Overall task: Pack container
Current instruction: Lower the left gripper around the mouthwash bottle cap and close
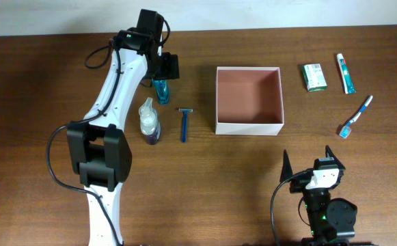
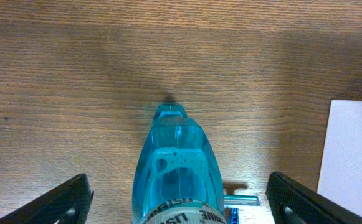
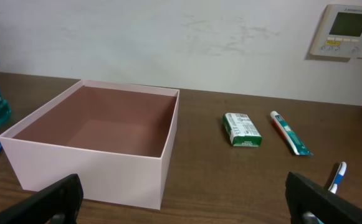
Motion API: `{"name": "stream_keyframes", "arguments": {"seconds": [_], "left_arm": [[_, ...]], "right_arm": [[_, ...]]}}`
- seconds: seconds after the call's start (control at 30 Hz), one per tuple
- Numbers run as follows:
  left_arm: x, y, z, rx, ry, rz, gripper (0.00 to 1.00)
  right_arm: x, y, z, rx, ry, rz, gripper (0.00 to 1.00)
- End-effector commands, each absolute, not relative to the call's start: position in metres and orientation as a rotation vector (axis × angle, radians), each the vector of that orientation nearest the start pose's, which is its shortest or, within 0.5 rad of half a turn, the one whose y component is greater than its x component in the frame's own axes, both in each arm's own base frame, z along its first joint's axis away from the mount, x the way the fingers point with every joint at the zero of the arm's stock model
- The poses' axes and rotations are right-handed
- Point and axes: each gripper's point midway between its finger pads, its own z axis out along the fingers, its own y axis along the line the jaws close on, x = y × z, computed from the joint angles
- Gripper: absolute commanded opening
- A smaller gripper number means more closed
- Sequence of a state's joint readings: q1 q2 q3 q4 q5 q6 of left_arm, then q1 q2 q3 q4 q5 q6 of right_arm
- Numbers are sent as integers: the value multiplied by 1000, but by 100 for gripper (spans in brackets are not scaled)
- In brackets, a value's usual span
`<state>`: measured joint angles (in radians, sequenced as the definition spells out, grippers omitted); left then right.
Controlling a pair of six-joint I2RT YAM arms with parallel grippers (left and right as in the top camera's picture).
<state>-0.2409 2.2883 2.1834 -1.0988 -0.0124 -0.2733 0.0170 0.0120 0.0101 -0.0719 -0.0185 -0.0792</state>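
Observation:
The container (image 1: 249, 126) is a square open-top box with white walls and a pinkish-tan inside, at the table's middle; it also shows in the right wrist view (image 3: 93, 171). A blue mouthwash bottle (image 1: 160, 91) lies left of it. My left gripper (image 1: 162, 74) is open with its fingers on either side of that bottle (image 2: 177, 171), not touching it. My right gripper (image 1: 309, 162) is open and empty near the front edge, right of the box's front corner.
A clear spray bottle (image 1: 149, 120) and a blue razor (image 1: 184, 124) lie left of the box. A green-and-white carton (image 1: 314, 76), a toothpaste tube (image 1: 346, 73) and a toothbrush (image 1: 356, 117) lie to its right.

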Motion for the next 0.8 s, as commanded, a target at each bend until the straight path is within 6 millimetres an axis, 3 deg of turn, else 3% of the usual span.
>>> {"name": "stream_keyframes", "arguments": {"seconds": [0.0,0.77], "left_arm": [[519,-121,117,-60,2777,-99,84],[515,-118,99,-54,2814,-19,87]], "right_arm": [[246,9,156,-96,1646,-28,99],[246,9,156,-96,1646,-28,99]]}}
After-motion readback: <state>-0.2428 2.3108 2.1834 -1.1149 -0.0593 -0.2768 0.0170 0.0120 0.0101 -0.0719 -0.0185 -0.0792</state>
